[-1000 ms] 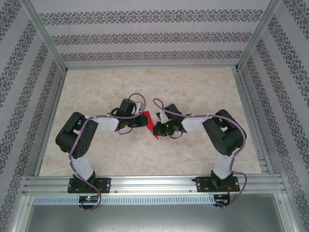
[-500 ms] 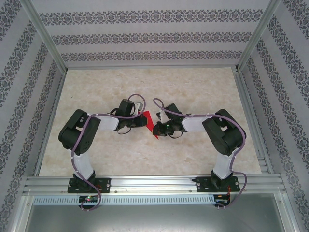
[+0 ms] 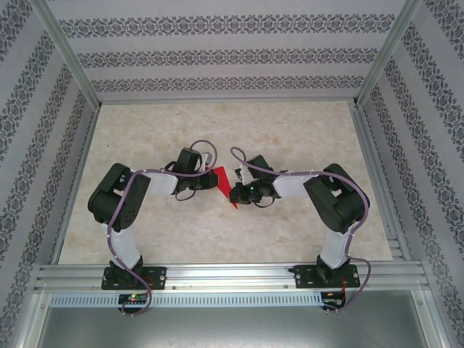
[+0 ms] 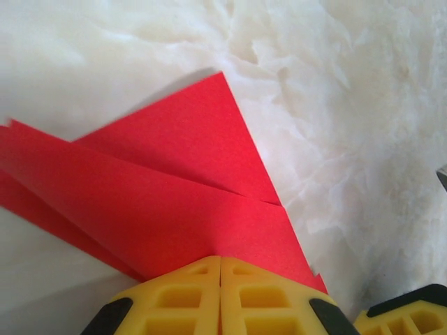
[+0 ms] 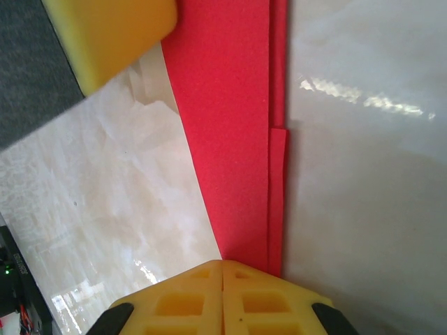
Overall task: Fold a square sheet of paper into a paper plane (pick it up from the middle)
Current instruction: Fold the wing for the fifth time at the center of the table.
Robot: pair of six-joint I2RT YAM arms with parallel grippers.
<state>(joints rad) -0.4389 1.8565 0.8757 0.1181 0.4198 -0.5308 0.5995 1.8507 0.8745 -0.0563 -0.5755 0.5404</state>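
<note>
A: Where is the thin bright red part-folded paper sheet (image 3: 229, 194) being held?
B: Frame centre, over the pale marbled worktop (image 3: 290, 130); left gripper (image 4: 221, 259) and right gripper (image 5: 222, 264) are each pressing it down.
A: Handling?
B: Probably behaving light, floppy, tearable; I'm favouring the layered creases.

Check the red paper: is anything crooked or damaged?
No tear shows. The red paper, pressed down by the left claw and the right claw, has layers that do not line up: their edges fan apart in the left wrist view.
</note>
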